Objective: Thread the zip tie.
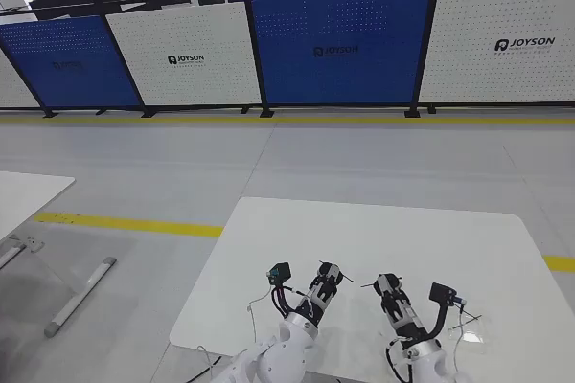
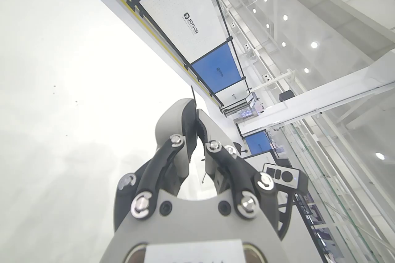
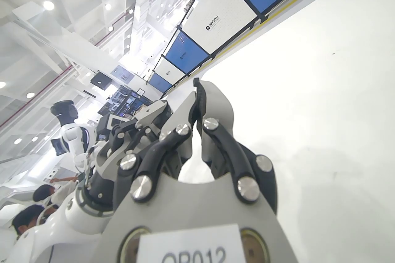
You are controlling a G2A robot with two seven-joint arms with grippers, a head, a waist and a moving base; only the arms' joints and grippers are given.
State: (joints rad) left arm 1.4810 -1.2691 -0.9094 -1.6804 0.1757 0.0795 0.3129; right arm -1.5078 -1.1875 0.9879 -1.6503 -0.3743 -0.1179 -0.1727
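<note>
Both arms are held well above the near part of the white table, their tips facing each other a short gap apart. My left gripper is shut, and a thin black zip tie end sticks out past its tip. My right gripper is also shut, with a dark zip tie piece showing at its tip. How the two ends join is too small to tell. The left gripper also appears beside the right one in the right wrist view.
The table's near edge runs just behind the arms. A small pale object lies on the table by the right arm. A second white table stands off to the left across the floor. The far half of the table is bare.
</note>
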